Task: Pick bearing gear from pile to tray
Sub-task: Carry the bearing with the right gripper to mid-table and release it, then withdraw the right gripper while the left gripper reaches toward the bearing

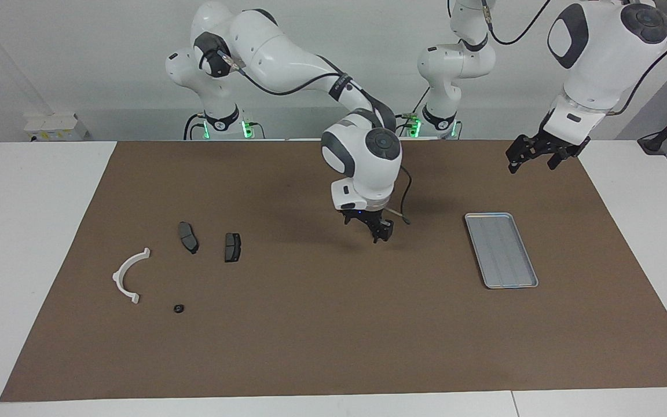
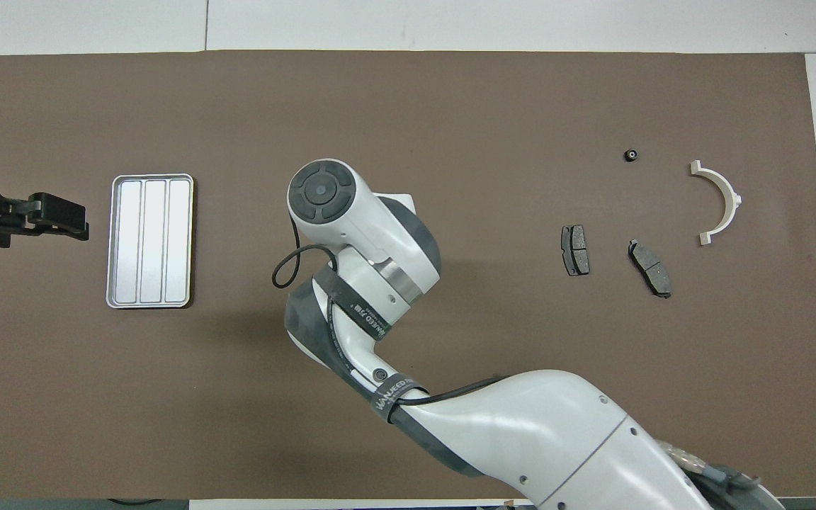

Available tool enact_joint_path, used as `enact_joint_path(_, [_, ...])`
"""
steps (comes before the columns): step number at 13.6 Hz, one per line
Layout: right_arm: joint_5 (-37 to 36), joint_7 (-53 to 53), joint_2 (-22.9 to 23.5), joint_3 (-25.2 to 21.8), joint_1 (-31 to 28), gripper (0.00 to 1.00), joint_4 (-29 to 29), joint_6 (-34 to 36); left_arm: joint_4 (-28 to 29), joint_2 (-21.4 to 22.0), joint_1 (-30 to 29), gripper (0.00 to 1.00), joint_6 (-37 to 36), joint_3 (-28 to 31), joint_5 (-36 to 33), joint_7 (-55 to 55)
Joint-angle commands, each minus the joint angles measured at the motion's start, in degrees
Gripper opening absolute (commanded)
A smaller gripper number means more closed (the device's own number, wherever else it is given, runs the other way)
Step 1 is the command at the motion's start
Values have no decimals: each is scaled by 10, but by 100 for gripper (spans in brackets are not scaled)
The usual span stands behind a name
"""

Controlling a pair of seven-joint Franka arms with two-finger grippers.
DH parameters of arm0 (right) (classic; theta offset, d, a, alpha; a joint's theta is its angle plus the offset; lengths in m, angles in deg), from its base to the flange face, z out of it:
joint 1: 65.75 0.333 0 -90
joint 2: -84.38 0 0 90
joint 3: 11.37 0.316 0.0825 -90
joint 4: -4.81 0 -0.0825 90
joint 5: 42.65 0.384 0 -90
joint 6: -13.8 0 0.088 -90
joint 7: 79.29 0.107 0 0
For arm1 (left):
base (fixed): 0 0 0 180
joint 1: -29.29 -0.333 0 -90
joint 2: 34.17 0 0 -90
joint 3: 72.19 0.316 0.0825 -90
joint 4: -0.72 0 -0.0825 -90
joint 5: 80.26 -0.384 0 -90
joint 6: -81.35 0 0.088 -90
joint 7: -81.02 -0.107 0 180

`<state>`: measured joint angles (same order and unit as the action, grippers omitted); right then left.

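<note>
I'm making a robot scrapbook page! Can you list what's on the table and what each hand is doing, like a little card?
tray: flat silver metal tray, nothing in it
parts: white curved plastic bracket, two dark grey brake pads, small black round piece
right hand: over bare brown mat, between parts and tray
left hand: waiting in the air near the tray

Counted on mat: 2 dark brake pads [image 1: 189,237] [image 1: 232,247], 1 white curved bracket [image 1: 128,275], 1 small black round pc [image 1: 178,308] (poss. the bearing gear, too small to confirm), 1 tray [image 1: 501,249].
</note>
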<state>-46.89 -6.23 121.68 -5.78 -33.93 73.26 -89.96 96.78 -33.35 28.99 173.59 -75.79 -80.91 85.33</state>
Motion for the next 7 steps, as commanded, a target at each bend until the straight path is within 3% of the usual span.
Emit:
enact_joint_path(1, [7, -159, -65, 13, -64, 100, 11, 59, 12, 14, 7, 100, -6, 6, 0, -4])
enact_joint_path(4, [4, -422, -107, 11, -151, 100, 19, 102, 12, 14, 7, 100, -5, 7, 0, -4])
enact_joint_path(7, [2, -645, -115, 12, -252, 100, 51, 82, 12, 14, 7, 100, -7, 6, 0, -4])
